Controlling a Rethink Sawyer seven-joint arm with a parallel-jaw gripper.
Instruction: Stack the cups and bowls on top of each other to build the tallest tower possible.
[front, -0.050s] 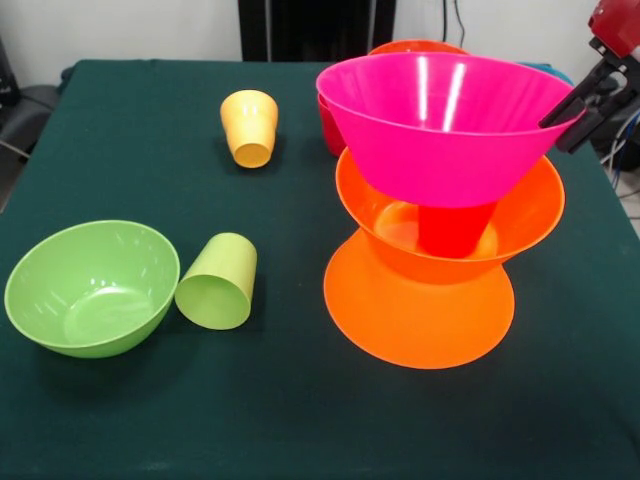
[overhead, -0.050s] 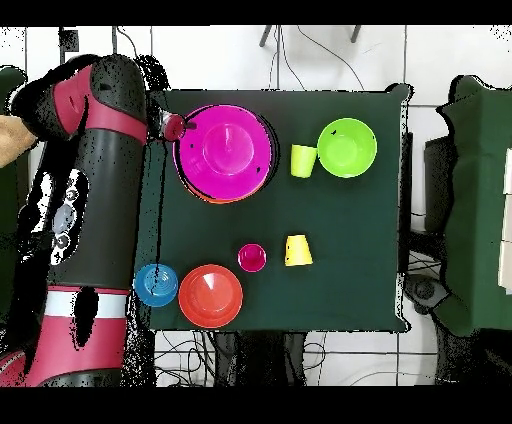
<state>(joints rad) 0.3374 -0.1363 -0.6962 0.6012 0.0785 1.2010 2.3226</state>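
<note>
Tower (front, -0.050s: 440, 215) of four pieces: two large flared glossy orange plastic bowls, lower one (front, -0.050s: 418, 310) upside down, upper one (front, -0.050s: 520, 215) upright on it; one red-orange tapered plastic cup (front, -0.050s: 455, 228) standing inside the upper orange bowl; one large flared pink plastic bowl (front, -0.050s: 445, 125) on top of that cup, tilted slightly. In the overhead view the tower sits near the table (front, -0.050s: 150, 400) corner closest to the red and black robot arm (overhead, -0.050s: 95, 200).

Cups, four total: red-orange in the tower; lime green cup (front, -0.050s: 218, 282) on its side, touching or just beside the round lime green bowl (front, -0.050s: 92, 287); yellow-orange cup (front, -0.050s: 250, 127) on its side near mid-table; magenta-red cup (overhead, -0.050s: 252, 257) upright beside it in the overhead view.

Bowls, six total: two orange, one pink, one lime green, one round red-orange bowl (overhead, -0.050s: 210, 296), one small blue bowl (overhead, -0.050s: 156, 285). The last two sit side by side at the table edge nearest the robot base.

End effector (front, -0.050s: 585, 110) at the pink bowl's rim, dark fingers right against it; cannot tell if clamped on the rim or released.

No readable writing or labels.
</note>
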